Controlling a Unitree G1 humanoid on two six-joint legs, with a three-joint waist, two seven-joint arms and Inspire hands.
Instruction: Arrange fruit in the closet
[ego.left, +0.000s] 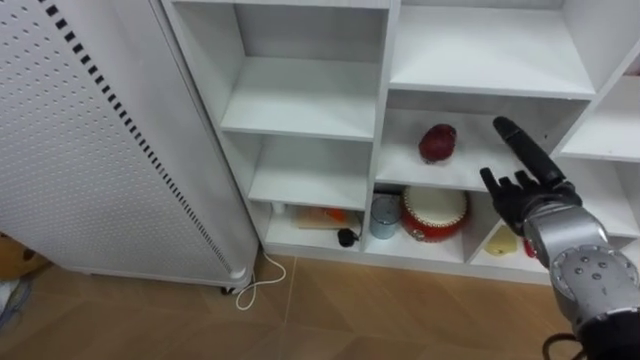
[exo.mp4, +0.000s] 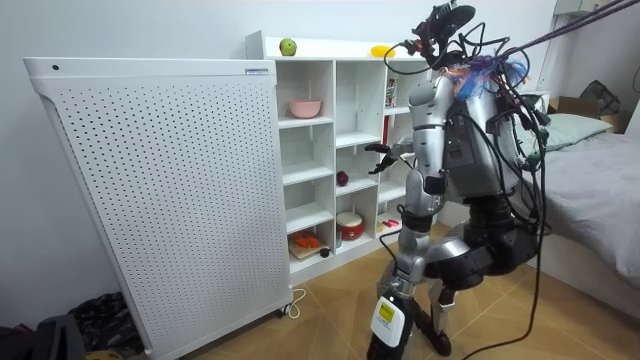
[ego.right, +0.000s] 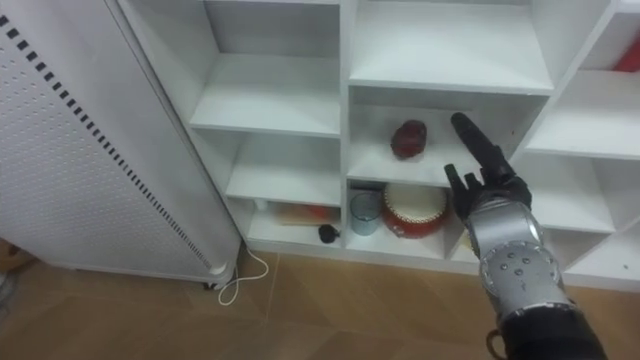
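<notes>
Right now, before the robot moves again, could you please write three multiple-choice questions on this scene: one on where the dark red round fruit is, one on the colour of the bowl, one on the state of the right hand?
1. Where is the dark red round fruit?
A. On a shelf of the white closet, above the red round container.
B. On the closet's top.
C. Inside the robot's hand.

2. What colour is the bowl on a shelf in the room view?
A. Black.
B. Pink.
C. Blue.

3. How is the right hand?
A. Shut on the fruit.
B. Shut on the bowl.
C. Open, fingers straight, holding nothing.

Answers: 1 A, the fruit rests on the shelf board directly over the container. 2 B, it looks pale pink against the white shelves. 3 C, its straight fingers point toward the fruit, apart from it.
</notes>
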